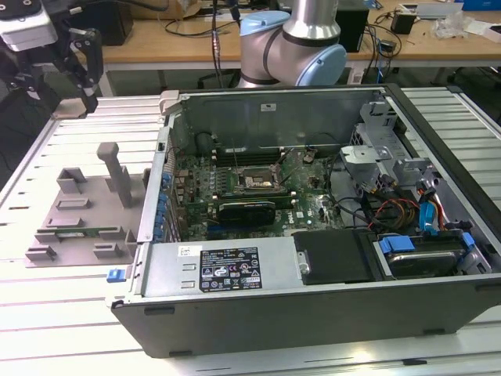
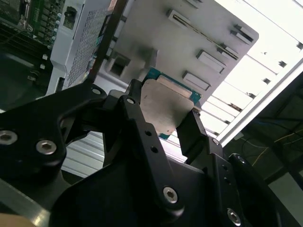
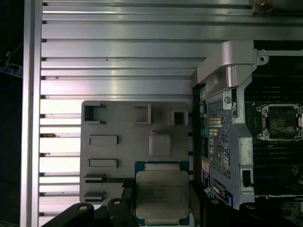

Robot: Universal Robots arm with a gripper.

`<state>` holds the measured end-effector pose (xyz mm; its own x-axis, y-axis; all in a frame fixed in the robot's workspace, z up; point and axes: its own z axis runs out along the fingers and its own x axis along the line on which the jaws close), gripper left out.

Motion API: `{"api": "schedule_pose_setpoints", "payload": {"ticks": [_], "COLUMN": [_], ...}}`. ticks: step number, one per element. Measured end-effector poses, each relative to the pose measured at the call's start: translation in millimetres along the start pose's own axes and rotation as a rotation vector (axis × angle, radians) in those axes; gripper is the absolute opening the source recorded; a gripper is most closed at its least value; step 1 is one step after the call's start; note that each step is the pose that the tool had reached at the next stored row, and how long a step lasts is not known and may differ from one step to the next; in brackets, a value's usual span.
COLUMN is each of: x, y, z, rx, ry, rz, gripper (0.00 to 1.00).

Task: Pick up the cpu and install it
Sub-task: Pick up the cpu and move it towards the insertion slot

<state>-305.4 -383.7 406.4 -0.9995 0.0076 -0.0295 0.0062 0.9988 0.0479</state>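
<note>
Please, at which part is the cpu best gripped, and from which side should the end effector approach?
Grip the cpu by two opposite side edges, coming from the side of its flat metal top. It is a thin flat square, so only the edges give parallel faces. In the second wrist view the fingers of the end effector clamp it so.

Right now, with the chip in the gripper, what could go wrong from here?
1. The gripper pinches the chip by two opposite edges only, so it could slip or tilt in the grip.
2. The socket sits low inside the computer case, with tall walls around it; the gripper might knock a wall on the way in.
</note>
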Motion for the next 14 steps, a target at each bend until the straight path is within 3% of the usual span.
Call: {"api": "schedule_pose_setpoints", "payload": {"ticks": [9, 14], "x": [-21.4, -37.0], "y": [0.1, 0.2], "z": [0.7, 1.1], "rx": [0.0, 0.0], "ry": [0.0, 0.0], "rz": [0.0, 0.0], "gripper": [0.55, 0.55]}}
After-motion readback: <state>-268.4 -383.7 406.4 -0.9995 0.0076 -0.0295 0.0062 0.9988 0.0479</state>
